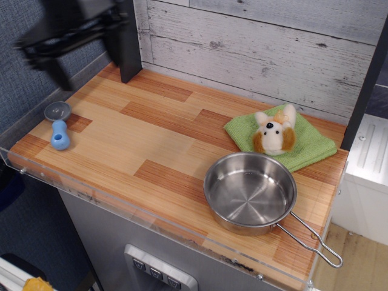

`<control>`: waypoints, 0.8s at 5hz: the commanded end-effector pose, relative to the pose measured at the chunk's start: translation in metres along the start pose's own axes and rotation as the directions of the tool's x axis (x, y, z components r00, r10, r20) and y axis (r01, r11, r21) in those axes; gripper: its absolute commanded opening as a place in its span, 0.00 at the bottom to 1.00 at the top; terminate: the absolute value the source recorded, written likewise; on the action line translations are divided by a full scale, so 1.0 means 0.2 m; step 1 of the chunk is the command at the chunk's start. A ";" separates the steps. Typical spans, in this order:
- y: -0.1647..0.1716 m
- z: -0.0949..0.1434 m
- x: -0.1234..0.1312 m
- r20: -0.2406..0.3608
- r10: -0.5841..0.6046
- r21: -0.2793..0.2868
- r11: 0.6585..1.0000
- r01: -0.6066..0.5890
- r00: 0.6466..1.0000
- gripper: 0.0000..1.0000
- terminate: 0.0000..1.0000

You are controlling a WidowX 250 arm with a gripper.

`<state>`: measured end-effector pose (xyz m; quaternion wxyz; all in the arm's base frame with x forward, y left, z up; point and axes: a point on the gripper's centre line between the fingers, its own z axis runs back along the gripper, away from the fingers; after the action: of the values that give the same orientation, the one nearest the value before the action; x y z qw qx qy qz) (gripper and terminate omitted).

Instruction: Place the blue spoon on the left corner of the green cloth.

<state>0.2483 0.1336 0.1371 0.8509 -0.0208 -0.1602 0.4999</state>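
Observation:
The blue spoon (59,128) lies at the far left of the wooden counter, grey bowl toward the back and light-blue handle toward the front. The green cloth (314,145) lies at the back right, with a white-and-brown plush toy (274,135) sitting on it. My gripper (59,71) is a dark motion-blurred shape at the upper left, hovering above and behind the spoon and holding nothing that I can see. The blur hides how its jaws stand.
A steel pan (250,191) stands at the front right, overlapping the cloth's front edge, its wire handle pointing front-right. A black post (127,42) stands at the back left. A clear plastic rim runs along the counter's front edge.

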 end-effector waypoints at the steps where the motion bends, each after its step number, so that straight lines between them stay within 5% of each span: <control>1: 0.13 -0.13 0.17 -0.027 -0.147 0.067 0.987 0.148 0.989 1.00 0.00; 4: 0.26 -0.34 0.25 -0.009 -0.207 0.184 0.961 0.205 0.978 1.00 0.00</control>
<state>0.2426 0.2062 0.0635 0.8985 0.0721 -0.1013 0.4210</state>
